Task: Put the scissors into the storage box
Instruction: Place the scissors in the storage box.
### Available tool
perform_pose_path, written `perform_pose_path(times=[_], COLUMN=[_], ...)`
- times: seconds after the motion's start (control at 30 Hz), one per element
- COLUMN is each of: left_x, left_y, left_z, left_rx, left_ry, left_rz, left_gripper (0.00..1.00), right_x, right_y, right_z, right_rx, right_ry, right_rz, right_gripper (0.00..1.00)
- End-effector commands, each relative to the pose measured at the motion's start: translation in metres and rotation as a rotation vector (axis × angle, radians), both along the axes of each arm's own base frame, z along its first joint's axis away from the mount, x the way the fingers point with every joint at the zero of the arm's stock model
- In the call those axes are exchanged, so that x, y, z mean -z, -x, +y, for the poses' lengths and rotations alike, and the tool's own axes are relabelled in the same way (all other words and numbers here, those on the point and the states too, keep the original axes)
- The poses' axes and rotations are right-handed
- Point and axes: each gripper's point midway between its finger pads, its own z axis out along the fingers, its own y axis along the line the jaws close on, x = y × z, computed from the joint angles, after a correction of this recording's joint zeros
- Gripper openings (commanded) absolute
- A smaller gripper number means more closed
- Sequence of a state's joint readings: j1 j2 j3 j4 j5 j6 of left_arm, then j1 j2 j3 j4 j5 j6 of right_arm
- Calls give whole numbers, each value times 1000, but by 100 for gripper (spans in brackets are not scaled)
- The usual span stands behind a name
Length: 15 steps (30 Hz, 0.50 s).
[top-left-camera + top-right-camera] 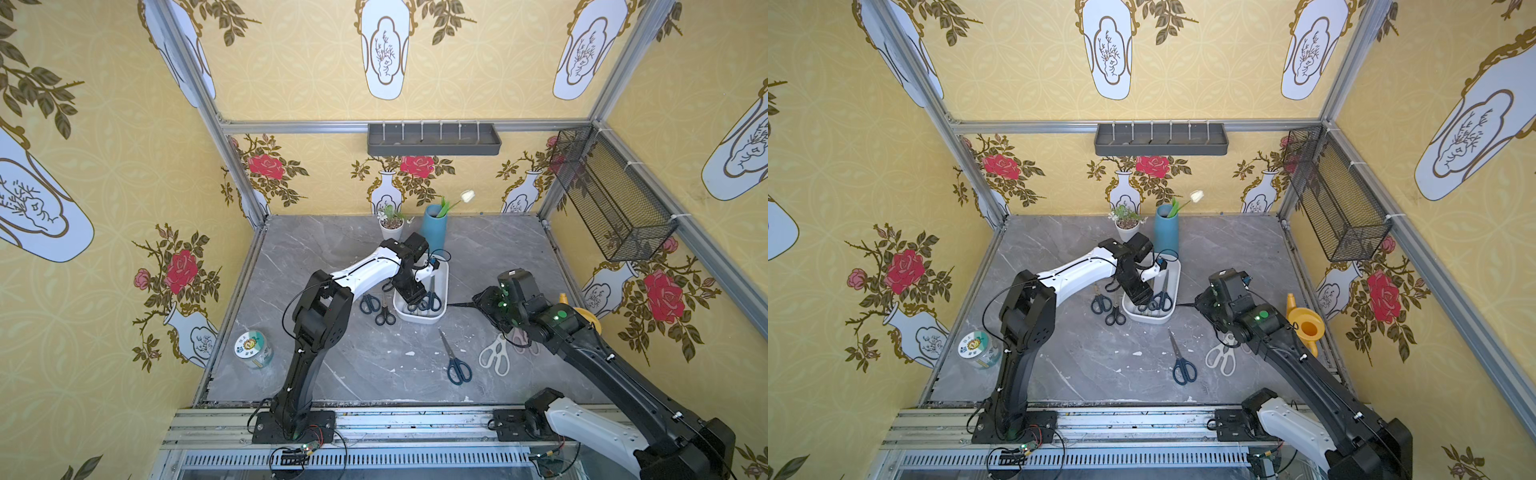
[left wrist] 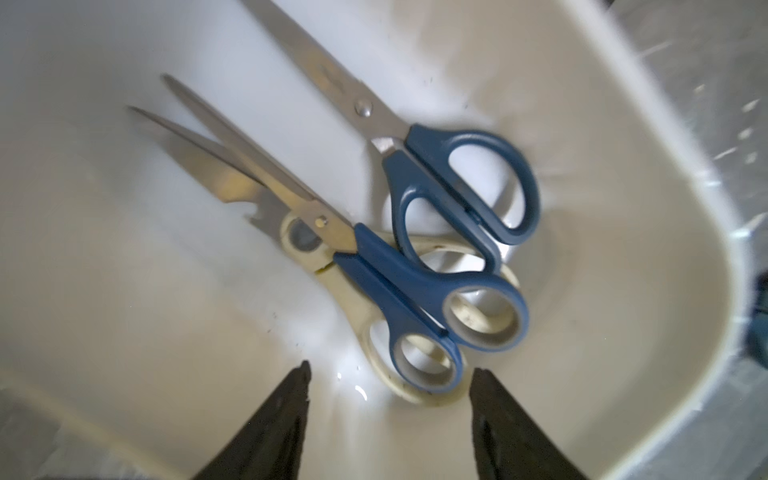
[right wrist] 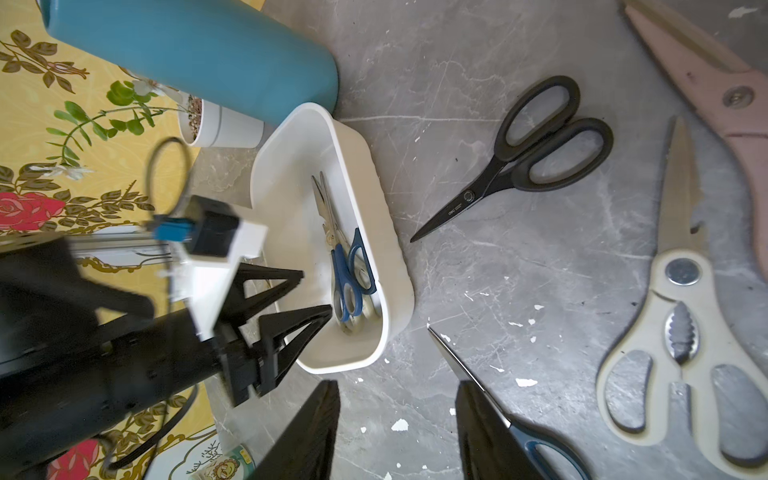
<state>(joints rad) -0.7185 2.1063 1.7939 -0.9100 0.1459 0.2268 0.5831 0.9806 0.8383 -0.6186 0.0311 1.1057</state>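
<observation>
The shallow white plastic storage box (image 1: 417, 318) holds 3 pairs of scissors. There is a slim steel pair with wide dark blue loops (image 2: 461, 187) and a second blue pair with grey-lined loops (image 2: 415, 299). Pinned under both are bulky kitchen shears with cream handles (image 2: 351, 305). All 3 lie flat against the box floor, with their handles at the end nearest the arm bases.

The left gripper (image 2: 390, 399) hangs just above that same end of the box. Its black fingers are spread well apart and hold nothing.

6 pairs lie outside on the grey marble-patterned tabletop (image 1: 332, 374):
- 2 dark-handled pairs (image 1: 368, 303) (image 1: 385, 316) sit just beside the box on the left arm's side.
- A black-handled pair (image 3: 536, 141) sits just beside the box on the opposite side.
- A slim blue-handled pair (image 1: 456, 363) lies near the box, toward the arm bases.
- Cream-white shears (image 1: 494, 353) and pinkish-beige shears (image 3: 706, 83) lie farther from the box, on the right arm's side.

The right gripper (image 3: 395, 419) hovers beside the box over these loose pairs. Its fingers are roughly half spread with nothing between them. The blue pair's blade runs behind 1 finger, apparently lying on the table rather than gripped.

By this count about a third of the job is done — 3 pairs are in and 6 are left to collect.
</observation>
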Motion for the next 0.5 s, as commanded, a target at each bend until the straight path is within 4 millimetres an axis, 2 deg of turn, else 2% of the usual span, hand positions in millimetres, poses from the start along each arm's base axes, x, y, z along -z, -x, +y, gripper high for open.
perform_pose_path(times=[0.0,0.07,0.13,0.2,0.3,0.37,0.47], left_x=[-42,-62,-74,-73,-54,-33,-3], left_y=[12,20,26,31,32,30,28], left_z=[7,23,49,79,129,164,190], left_rx=[-47,-97,-174,-260,-431,-551,-651], left_ry=[69,123,169,176,170,136,92], left_rz=[-12,-20,-12,9,30,42,71], left_gripper=[69,68,65,62,62,60,56], right_x=[-2,1,2,7,14,17,18], right_y=[-5,-6,-8,-4,9,18,24], right_z=[3,4,8,12,8,5,4], right_rx=[-23,-36,-65,-116,-168,-182,-174], right_ry=[15,31,39,61,121,136,103], right_rz=[-15,-9,-3,19,99,126,120], right_gripper=[52,53,53,53,53,53,54])
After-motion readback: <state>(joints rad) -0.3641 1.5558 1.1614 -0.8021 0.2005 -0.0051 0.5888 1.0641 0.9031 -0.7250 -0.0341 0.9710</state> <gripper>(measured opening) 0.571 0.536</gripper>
